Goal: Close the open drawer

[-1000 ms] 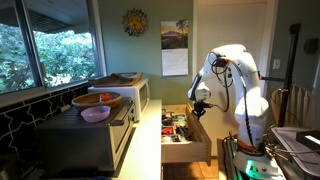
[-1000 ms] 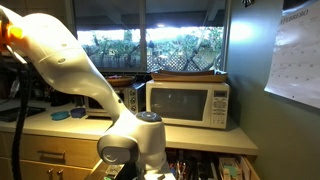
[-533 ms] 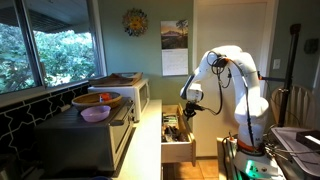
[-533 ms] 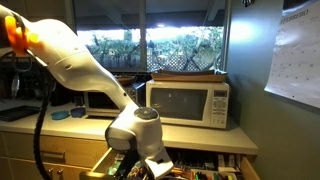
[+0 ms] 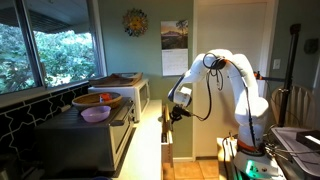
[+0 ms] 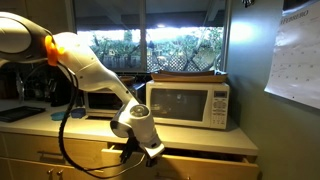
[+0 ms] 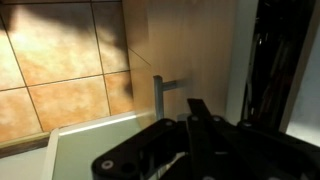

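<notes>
Finding: the drawer (image 5: 166, 150) has travelled most of the way in. A second ago it stood well out from the cabinet with its contents exposed. Half a second ago it was roughly halfway. Now, just below centre in an exterior view, only a narrow sliver of it projects beyond the counter (image 5: 148, 140). My gripper (image 5: 172, 113) has moved with it and sits close against its front, below the microwave (image 6: 188, 104) in the lower middle of an exterior view. The wrist view shows a pale panel at lower left and a metal handle (image 7: 158, 97) near centre (blur hides the contact itself). Jaw state: shut, though the fingers read only as a dark mass. Assessment: closing is nearly done, and a short final push should seat the front flush.
</notes>
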Available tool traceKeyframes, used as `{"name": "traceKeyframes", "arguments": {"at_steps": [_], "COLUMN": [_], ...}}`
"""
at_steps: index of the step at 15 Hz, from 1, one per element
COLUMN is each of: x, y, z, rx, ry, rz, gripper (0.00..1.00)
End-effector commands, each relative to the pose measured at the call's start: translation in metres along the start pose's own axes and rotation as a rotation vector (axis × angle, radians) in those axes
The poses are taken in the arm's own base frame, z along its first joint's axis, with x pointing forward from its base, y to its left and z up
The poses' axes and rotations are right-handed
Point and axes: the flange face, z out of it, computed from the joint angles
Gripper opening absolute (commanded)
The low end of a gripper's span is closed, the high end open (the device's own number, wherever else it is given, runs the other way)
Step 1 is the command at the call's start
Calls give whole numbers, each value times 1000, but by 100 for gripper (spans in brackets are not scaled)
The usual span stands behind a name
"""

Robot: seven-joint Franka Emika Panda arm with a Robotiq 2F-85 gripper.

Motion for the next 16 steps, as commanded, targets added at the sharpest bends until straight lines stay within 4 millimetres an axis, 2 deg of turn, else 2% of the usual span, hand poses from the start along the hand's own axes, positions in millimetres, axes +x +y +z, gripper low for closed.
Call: {"name": "traceKeyframes", "arguments": {"at_steps": [1,2,4,7,10,12,15,16], "x": [-12,-15,-20,-17,-10,-16,-41,-50], "y": [-13,-15,-5,28,60,89,126,135], "z": [21,23,25,14,-13,-33,-70,-83], "rx": [54,70,51,-25,-51,-71,-98,-106], "ry": [9,17,6,17,27,-6,7,23], "rz": [45,52,-2,-122,-242,-370,-535,-589], "gripper": [1,1,2,7,6,5,5,8]}}
